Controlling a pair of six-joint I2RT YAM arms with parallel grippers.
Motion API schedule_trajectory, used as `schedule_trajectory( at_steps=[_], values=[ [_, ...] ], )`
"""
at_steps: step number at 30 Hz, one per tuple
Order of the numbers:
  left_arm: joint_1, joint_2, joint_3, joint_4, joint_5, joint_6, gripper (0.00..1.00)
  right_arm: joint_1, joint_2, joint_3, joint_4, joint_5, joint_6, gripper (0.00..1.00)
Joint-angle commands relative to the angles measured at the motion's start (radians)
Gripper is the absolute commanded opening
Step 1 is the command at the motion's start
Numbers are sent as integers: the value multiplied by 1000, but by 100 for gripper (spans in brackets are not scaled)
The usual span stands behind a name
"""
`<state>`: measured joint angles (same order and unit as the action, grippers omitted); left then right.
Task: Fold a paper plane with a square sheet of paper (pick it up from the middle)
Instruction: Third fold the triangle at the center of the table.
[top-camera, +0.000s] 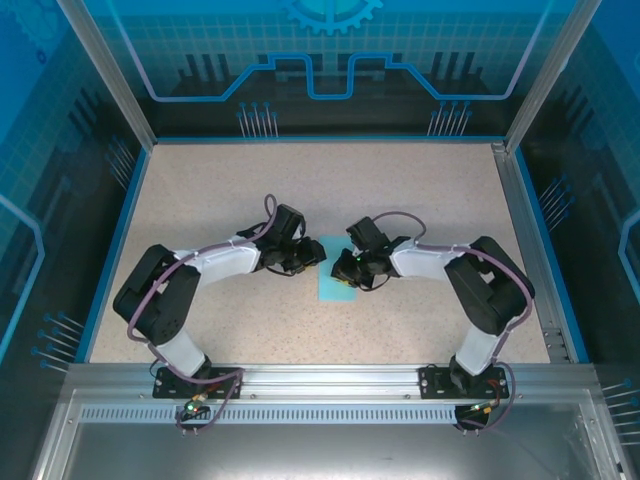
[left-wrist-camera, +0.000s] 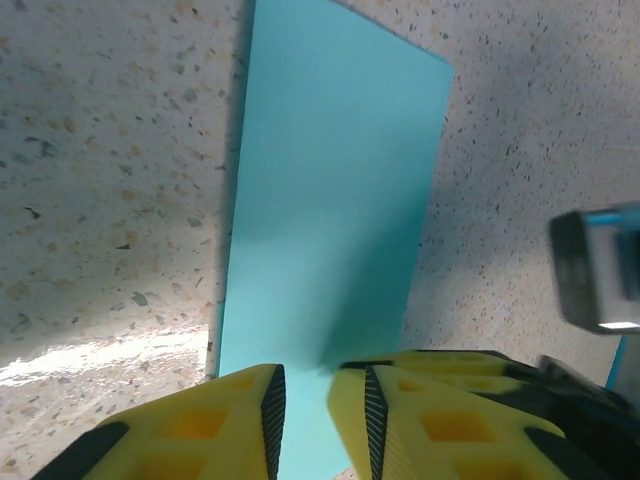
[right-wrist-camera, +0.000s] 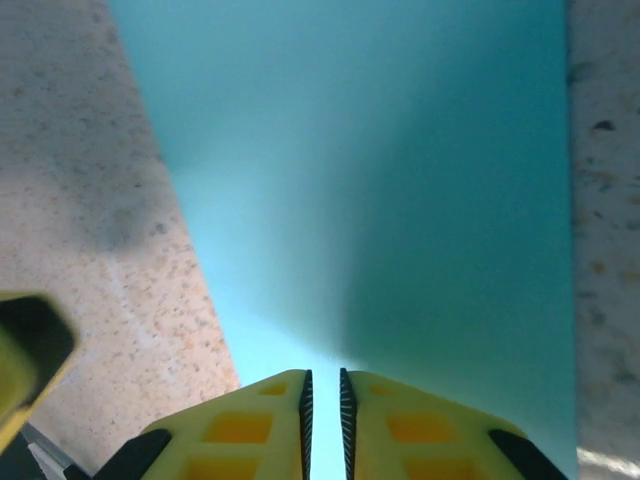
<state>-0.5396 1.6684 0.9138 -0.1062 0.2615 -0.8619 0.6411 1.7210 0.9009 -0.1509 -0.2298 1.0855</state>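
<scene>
Angling inward; left pincer (left-wrist-camera: 320, 385), right pincer (right-wrist-camera: 323, 378) tips-down over the paper (top-camera: 331, 289)

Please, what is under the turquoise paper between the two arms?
Speckled table shows all around the turquoise paper, so the table is most likely under it. The area directly beneath is covered by the paper itself. The left hand and right hand hide its sides.

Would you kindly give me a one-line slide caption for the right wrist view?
Right gripper, yellow fingers a narrow gap apart, poised at the turquoise sheet of paper on the speckled table.
</scene>
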Motion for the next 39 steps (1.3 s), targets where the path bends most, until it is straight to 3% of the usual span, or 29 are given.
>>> schedule_trajectory(
  at_steps=[1, 10, 18, 39],
  values=[
    [-6, 30, 33, 18, 65, 19, 28, -33, -101, -9, -99, 43, -70, 19],
    [-8, 111, 67, 34, 111, 29, 23, -159, -163, -129, -78, -84, -174, 24],
    [-8, 153, 70, 16, 91, 35, 21, -155, -104, -144, -20, -175, -185, 27],
    [-10, 198, 43, -27, 49, 70, 20, -136, -29, -120, -24, -210, -211, 31]
  ],
)
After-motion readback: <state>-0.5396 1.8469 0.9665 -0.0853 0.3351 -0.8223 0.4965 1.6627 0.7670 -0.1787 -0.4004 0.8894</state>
